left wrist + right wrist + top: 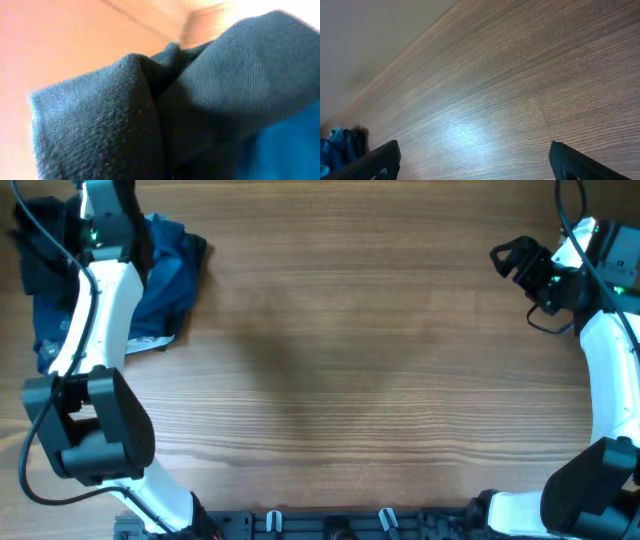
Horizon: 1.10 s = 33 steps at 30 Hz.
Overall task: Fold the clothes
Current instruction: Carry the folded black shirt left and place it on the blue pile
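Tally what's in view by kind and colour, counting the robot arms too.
Robot arms: 2 (left arm, right arm)
Black garment: 1
Heap of blue garments: 1 heap, pieces uncountable
Total: 4

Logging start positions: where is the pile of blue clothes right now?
In the overhead view, the blue clothes lie heaped at the far left corner of the table, partly under the left arm.
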{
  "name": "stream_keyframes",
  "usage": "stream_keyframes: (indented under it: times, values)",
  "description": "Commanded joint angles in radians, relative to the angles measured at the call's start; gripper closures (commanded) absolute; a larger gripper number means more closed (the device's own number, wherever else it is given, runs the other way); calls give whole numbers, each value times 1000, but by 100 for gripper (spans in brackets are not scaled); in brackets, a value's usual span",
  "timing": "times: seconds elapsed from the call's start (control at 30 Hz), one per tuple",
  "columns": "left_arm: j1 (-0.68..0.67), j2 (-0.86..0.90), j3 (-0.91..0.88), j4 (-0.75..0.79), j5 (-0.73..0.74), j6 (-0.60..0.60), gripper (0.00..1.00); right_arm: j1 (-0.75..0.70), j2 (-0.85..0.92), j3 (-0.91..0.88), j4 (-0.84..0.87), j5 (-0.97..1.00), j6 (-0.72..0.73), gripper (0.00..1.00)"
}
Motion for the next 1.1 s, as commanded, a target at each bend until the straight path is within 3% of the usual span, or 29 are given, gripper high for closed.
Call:
stream_keyframes:
  times: [0.0,0.2,0.27,0.33,0.4,0.47,0.5,0.53,0.6,0.63,0.67,0.7,0.87,1.0,1.07]
  values:
    - [-1,-37,11,-38,387,-188,96,-2,0,23,-4,-25,5,4]
    - [-1,-24,11,-38,1084,-188,94,-2,0,23,-5,-39,6,4]
    - [-5,0,11,-39,1262,-188,86,-2,0,23,-5,-39,6,4]
    - [-16,21,10,-50,1310,-188,71,-2,0,23,-5,-39,6,4]
    - [-33,31,10,-74,1311,-188,67,-2,0,23,-5,-39,6,4]
    - [-34,31,10,-88,1307,-188,81,-2,0,23,-5,-39,6,4]
    - [-29,31,10,-105,1280,-188,96,-2,0,23,-5,-40,6,4]
    - [-29,31,10,-114,1271,-188,96,-2,0,23,-5,-40,6,4]
    - [-29,31,10,-135,1243,-188,82,-2,0,23,-5,-40,6,4]
    - [-29,31,10,-145,1239,-188,69,-2,0,23,-5,-40,7,4]
    - [-29,31,11,-151,1239,-188,25,-2,0,23,-4,-40,7,4]
    - [-29,29,11,-154,1241,-188,0,-2,0,23,-4,-40,7,4]
    - [-34,-55,11,-158,1281,-371,0,-2,0,23,-3,-39,31,4]
    - [-34,-190,11,-150,1349,-389,0,-2,0,23,-1,-40,33,4]
    - [-34,-237,11,-93,1262,-390,0,-2,0,23,0,-40,33,4]
